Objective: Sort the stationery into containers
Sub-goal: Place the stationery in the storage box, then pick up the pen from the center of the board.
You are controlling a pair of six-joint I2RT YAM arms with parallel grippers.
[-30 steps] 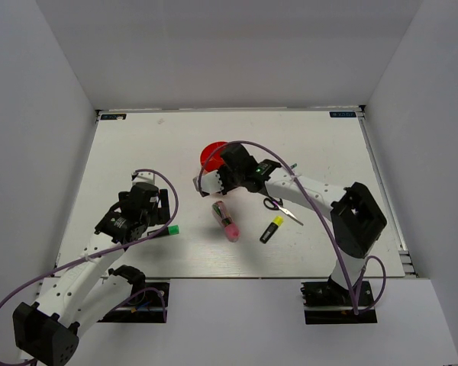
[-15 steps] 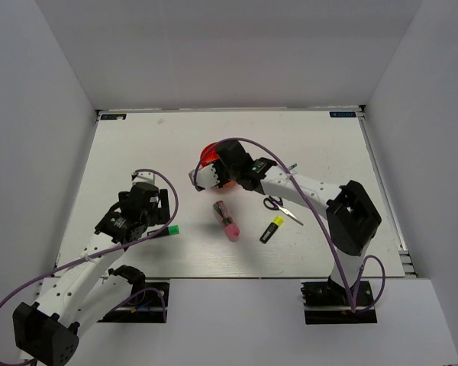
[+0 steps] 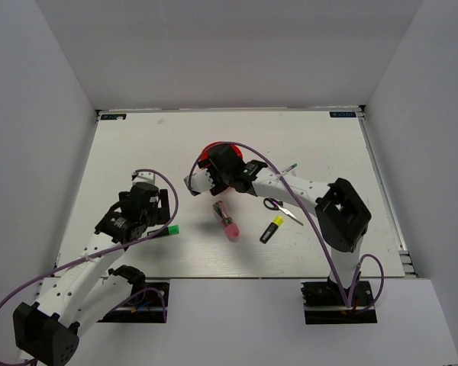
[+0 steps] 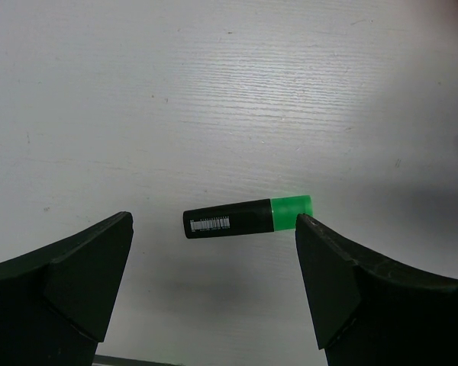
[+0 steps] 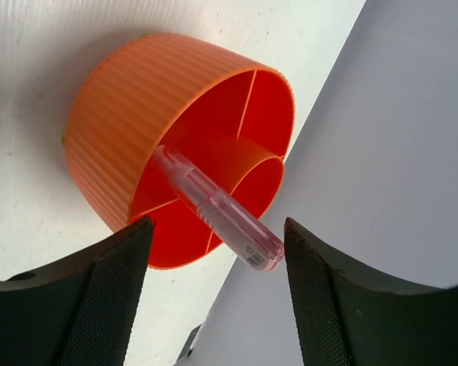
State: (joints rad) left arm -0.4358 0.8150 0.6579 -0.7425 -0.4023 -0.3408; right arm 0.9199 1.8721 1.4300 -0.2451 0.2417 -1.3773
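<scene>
**Obscured items.** In the overhead view the right arm's wrist covers most of the orange-red organiser (image 3: 209, 153), and only an arc of its rim shows above centre. The green marker (image 4: 248, 216) shows overhead only as a green tip and part of its black barrel by the left arm, lower left of centre. The left wrist view shows its full length, lying flat on the table (image 4: 229, 91). The left gripper (image 4: 213, 229) is spread, one finger on each side of the marker, neither touching it.

The right gripper (image 5: 216, 222) is also spread. The thin clear pen (image 5: 214, 206) stands slanted between its fingers, clear of both. One end of the pen sits in an outer compartment beside the central cup, and the other projects past the rim. Where the inner end rests is hard to make out.

Below the organiser lie the pink-and-green pen (image 3: 226, 220), the yellow highlighter (image 3: 272, 229) and the scissors (image 3: 282, 208), all apart from one another.

**Markings.** The marker's black barrel carries a white barcode-type label. The pen has fine print near its outer end. Neither is legible. Stickers at the table's two far corners are too small to read.

**Surface and room.** The table top is white with a faint grain. Plain pale walls enclose it on three sides.
</scene>
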